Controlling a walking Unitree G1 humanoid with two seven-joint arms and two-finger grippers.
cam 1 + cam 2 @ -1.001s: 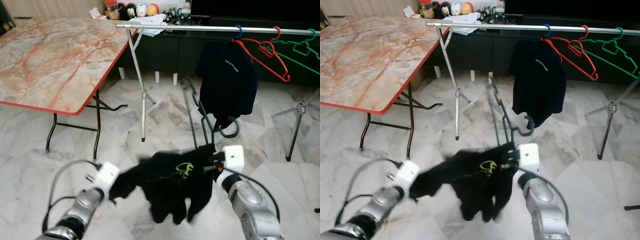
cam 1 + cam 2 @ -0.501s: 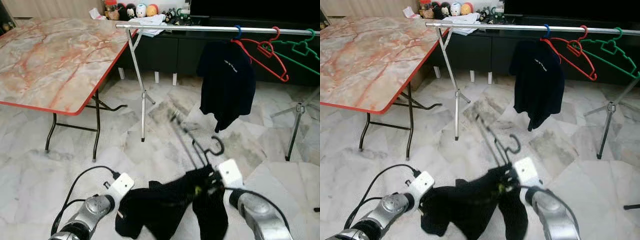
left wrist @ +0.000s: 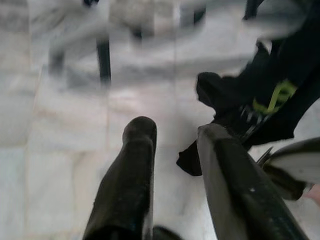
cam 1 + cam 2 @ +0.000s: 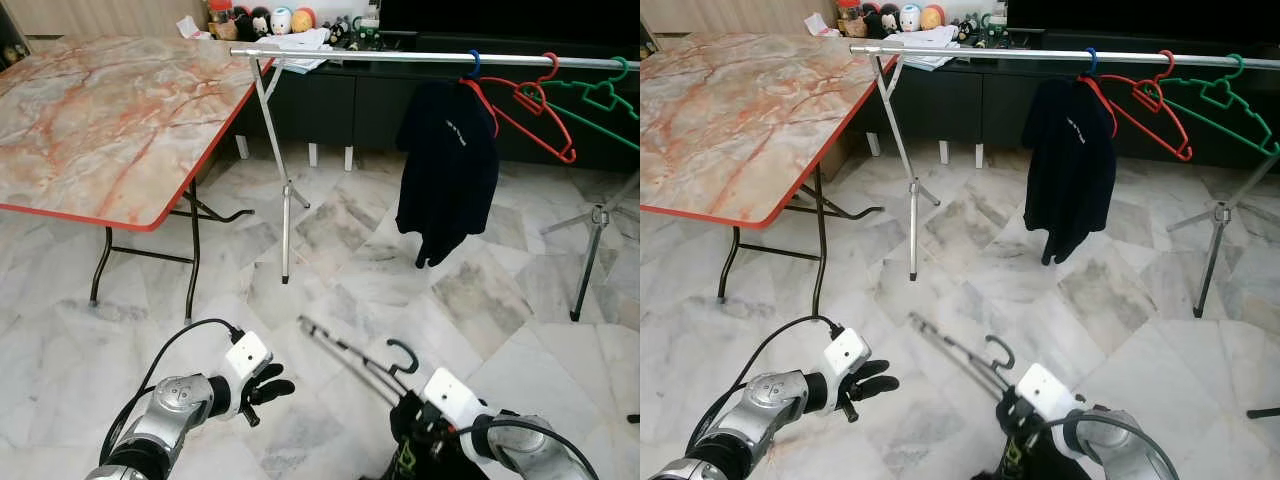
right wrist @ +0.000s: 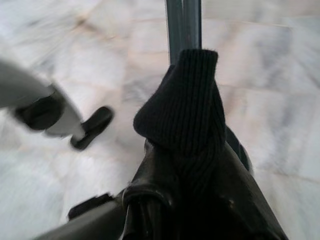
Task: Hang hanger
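Observation:
A dark grey hanger (image 4: 345, 352) with a black garment (image 4: 415, 455) on it hangs low over the floor, its hook (image 4: 403, 350) pointing up. My right gripper (image 5: 189, 186) is shut on the garment's knit collar (image 5: 187, 105) where the hanger's bars (image 5: 182, 22) come out. My left gripper (image 4: 268, 382) is open and holds nothing, a short way to the left of the hanger. In the left wrist view the garment (image 3: 272, 95) with its yellow-green print lies beyond the spread fingers (image 3: 135, 165). The silver rail (image 4: 380, 57) runs across the back.
On the rail hang a dark shirt (image 4: 447, 160) on a blue hanger, a red hanger (image 4: 535, 108) and a green hanger (image 4: 600, 98). The rail's stand leg (image 4: 287, 200) and a tripod (image 4: 595, 225) stand on the marble floor. A marble-topped folding table (image 4: 100, 120) is at the left.
The right arm has dropped lower. The left gripper has let go of the black garment and opened. The garment and hanger have sunk towards the floor in the right gripper.

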